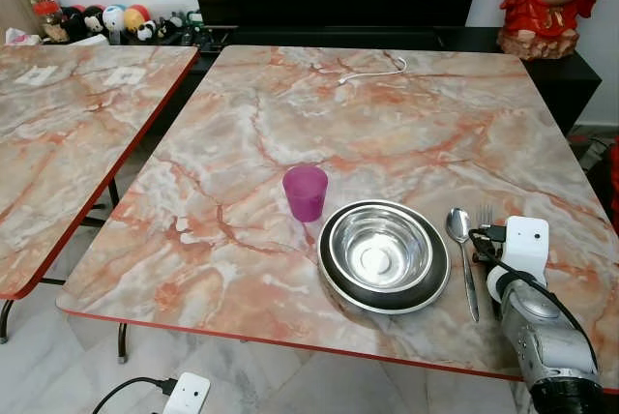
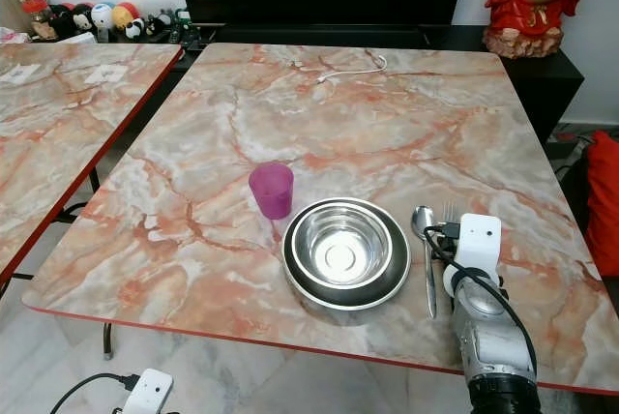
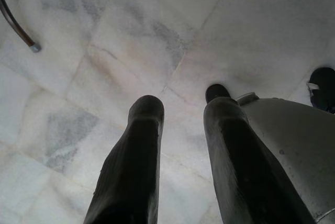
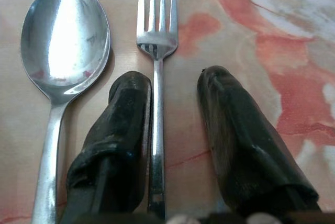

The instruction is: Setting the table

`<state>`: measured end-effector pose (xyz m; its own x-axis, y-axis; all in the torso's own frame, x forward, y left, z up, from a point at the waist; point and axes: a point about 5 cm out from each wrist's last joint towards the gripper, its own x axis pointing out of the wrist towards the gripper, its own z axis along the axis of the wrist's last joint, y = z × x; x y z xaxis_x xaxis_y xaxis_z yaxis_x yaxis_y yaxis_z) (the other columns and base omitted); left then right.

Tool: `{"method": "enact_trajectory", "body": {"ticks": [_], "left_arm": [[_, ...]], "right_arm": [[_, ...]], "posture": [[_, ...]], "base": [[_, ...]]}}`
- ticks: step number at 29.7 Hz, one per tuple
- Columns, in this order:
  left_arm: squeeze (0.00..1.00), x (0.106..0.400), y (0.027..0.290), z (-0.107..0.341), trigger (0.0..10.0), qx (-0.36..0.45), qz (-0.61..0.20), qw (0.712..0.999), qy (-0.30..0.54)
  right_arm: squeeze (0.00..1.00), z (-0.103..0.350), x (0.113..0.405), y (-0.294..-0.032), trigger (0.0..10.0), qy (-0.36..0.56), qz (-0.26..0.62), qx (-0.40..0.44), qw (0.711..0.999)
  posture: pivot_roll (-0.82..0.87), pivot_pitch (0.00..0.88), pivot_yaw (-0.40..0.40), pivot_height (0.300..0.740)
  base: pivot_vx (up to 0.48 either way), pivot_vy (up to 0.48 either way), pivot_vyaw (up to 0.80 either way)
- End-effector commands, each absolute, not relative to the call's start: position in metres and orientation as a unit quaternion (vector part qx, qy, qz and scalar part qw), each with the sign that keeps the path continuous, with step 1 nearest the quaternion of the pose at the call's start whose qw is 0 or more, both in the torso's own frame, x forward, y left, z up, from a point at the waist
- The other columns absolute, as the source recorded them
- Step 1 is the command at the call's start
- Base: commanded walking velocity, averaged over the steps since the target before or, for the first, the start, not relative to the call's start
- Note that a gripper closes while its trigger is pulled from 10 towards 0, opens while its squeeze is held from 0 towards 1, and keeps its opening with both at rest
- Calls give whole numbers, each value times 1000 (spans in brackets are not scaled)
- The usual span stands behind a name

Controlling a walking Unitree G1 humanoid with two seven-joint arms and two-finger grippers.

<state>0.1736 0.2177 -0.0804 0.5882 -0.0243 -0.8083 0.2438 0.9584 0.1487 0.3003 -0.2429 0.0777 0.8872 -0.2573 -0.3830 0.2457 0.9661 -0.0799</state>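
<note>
Right wrist view has the clearest look at what's going on: the right tool [image 4: 172, 103] is down at the table [image 1: 387, 114] with its two black fingers spread apart, the fork [image 4: 156, 77] lying in the gap between them, hard against one finger and clear of the other. So it's open around the handle, not pinching it. Looks to me like the fork is either just being set down or about to be nudged straight.

The fork sits at the near right of the table, just right of the spoon [image 1: 461, 245], and both lie right of the steel bowl [image 1: 382, 251], which is nested on a dark rimmed plate [image 1: 338, 274]. A purple plastic cup [image 1: 305, 192] stands just left and a bit farther back, close to the plate's rim.

If I were doing this step, I'd lift straight up without dragging, since that finger touching the handle could easily skew the fork into the spoon. Thin, flat, polished metal on a smooth glossy marble-pattern top is going to slide at the slightest touch.

Texture-wise: spoon bowl is mirror-shiny, fork has slim tines and a narrow flat stem, the fingers look like matte, slightly wrinkled rubber.

The left tool [image 3: 180, 130] hangs idle over the white marble floor [image 3: 78, 51], fingers apart, holding nothing.
</note>
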Motion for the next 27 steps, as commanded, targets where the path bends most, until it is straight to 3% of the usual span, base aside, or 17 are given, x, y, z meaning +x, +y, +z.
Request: {"method": "enact_trajectory", "body": {"ticks": [1,21,27], "left_arm": [[0,170,221,-82,10000,123,-74,879,454],[0,169,219,-82,10000,122,-76,880,453],[0,169,219,-82,10000,121,-75,880,453]], "right_arm": [[0,79,300,-240,10000,197,-125,-12,972],[0,79,290,-246,10000,196,-135,-15,971],[0,93,292,-248,10000,143,-147,-14,979]], "posture": [[-11,29,44,740],[-21,4,40,740],[-22,3,39,740]], "base": [[0,0,0],[0,0,0],[0,0,0]]}}
